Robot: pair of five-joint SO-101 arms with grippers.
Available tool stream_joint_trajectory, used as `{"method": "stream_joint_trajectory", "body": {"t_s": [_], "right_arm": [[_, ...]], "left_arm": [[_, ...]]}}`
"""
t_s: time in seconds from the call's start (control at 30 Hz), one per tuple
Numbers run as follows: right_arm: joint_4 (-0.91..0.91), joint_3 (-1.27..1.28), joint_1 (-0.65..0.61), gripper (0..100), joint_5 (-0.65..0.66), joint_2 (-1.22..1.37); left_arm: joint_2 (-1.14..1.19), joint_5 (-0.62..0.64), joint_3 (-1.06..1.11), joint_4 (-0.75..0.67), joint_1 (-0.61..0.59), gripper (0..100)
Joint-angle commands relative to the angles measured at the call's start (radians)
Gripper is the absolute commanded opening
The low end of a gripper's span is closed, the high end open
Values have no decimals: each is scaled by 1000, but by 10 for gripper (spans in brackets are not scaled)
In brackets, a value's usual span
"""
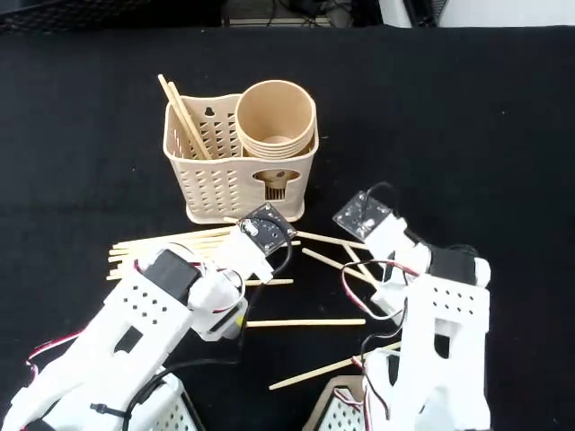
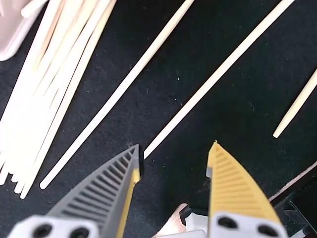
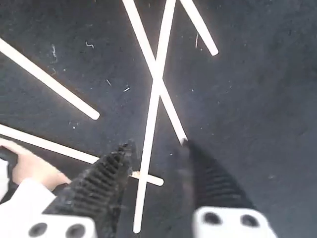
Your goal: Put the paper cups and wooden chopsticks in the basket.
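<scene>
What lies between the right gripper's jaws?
A wooden chopstick crossing a second one; the right gripper stands open around it, in the right wrist view.

The left arm (image 1: 153,305) rises from the near left corner and stretches diagonally inward. The left wrist (image 1: 267,229) is bent so that the left gripper (image 2: 176,147) points down. Its jaws stand apart, a grey ribbed finger (image 2: 106,186) on one side and a yellow finger (image 2: 230,183) on the other. The right arm (image 1: 440,332) comes up from the near right edge and leans inward to the right wrist (image 1: 362,215). The right gripper (image 3: 157,144) also points down, its black fingers (image 3: 101,183) parted. The two wrists sit near each other, not touching.
</scene>
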Motion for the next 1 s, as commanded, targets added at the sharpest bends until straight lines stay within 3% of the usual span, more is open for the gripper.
{"method": "stream_joint_trajectory", "body": {"t_s": [0.0, 0.17, 0.47, 0.77, 0.97], "right_arm": [[-52, 27, -8, 257, 41, -19], [-218, 128, -5, 260, 72, -18], [-307, 165, 107, 261, 172, -15], [-344, 140, 101, 253, 184, 252], [-397, 120, 106, 100, 183, 305]], "left_arm": [[-12, 2, -64, -9, 8, 230], [-14, 2, -64, -9, 8, 230], [-14, 2, -67, -12, 8, 230], [-11, 2, -67, -12, 8, 230], [-11, 2, -68, -14, 8, 230]]}}
